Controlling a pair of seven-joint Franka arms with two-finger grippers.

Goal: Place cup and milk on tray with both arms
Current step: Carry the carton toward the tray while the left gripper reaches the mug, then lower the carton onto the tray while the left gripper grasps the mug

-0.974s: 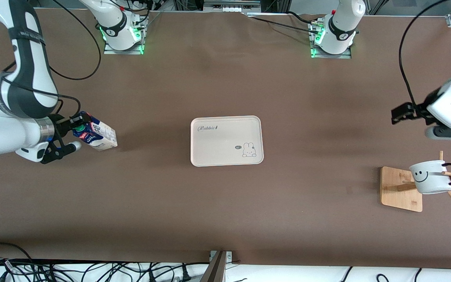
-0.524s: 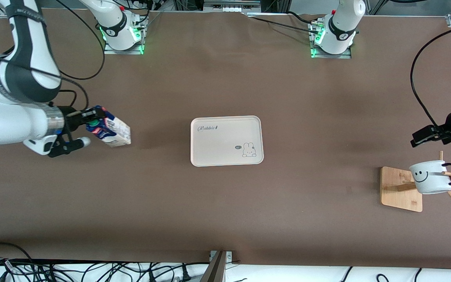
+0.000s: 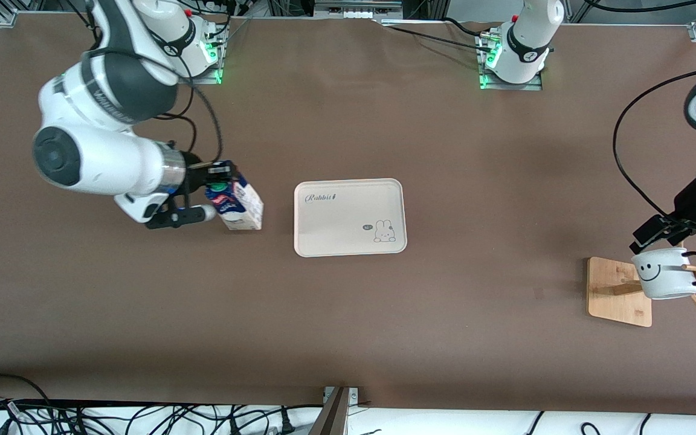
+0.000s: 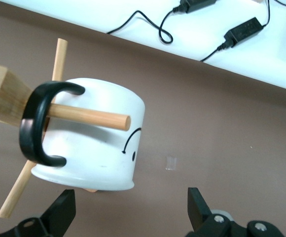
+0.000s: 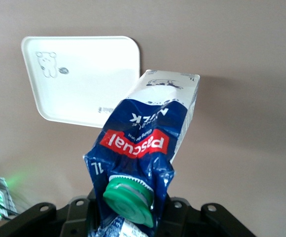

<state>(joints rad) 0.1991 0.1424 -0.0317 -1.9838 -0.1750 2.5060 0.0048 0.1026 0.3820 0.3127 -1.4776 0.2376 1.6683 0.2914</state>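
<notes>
At mid-table, one tray (image 3: 350,217) bare, one milk (image 3: 239,204) tilted in the air beside it toward the right arm's end, right gripper (image 3: 210,194) clenched on its top, one cup (image 3: 665,273) hung on a wooden rack (image 3: 618,292), left gripper (image 3: 656,234) spread wide just above it.

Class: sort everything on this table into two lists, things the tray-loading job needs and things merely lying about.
Needed: milk carton in the right hand; smiley mug under the open left hand; Rabbit tray.
Lying about: wooden peg rack holding the mug; cables along the table edge.
</notes>
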